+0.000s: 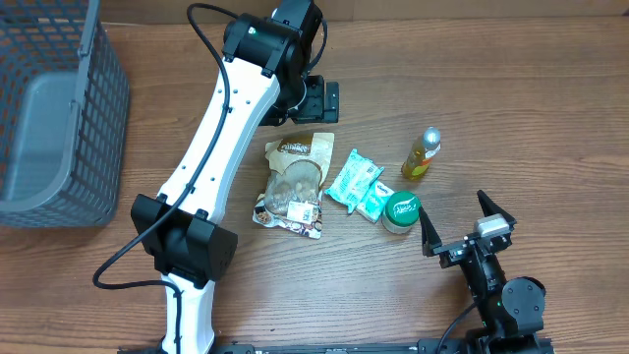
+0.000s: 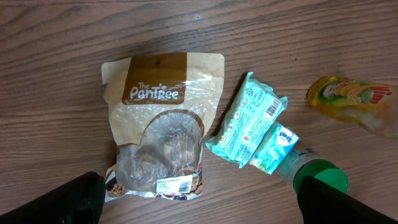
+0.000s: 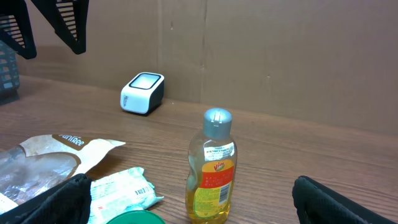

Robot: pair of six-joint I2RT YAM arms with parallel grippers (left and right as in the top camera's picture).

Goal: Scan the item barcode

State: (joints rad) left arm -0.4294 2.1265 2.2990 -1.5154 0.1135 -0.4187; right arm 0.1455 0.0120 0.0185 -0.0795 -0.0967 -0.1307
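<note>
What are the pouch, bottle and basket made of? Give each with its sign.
Pouch: glossy plastic film, probably, printed kraft-brown; glare and a clear window show.
Bottle: clear plastic, likely; yellow liquid shows through, cap silvery.
Basket: grey open mesh, plastic or coated wire; cannot tell which.

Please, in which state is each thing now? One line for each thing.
Pouch, lying flat, front up, not held.
Tissue packs, lying flat, side by side.
Bottle, upright, cap on.
Jar, upright, green lid on.
Scanner, standing alone near the wall.
Basket, upright.
Left fingers, open, empty.
Right fingers, open, empty.
</note>
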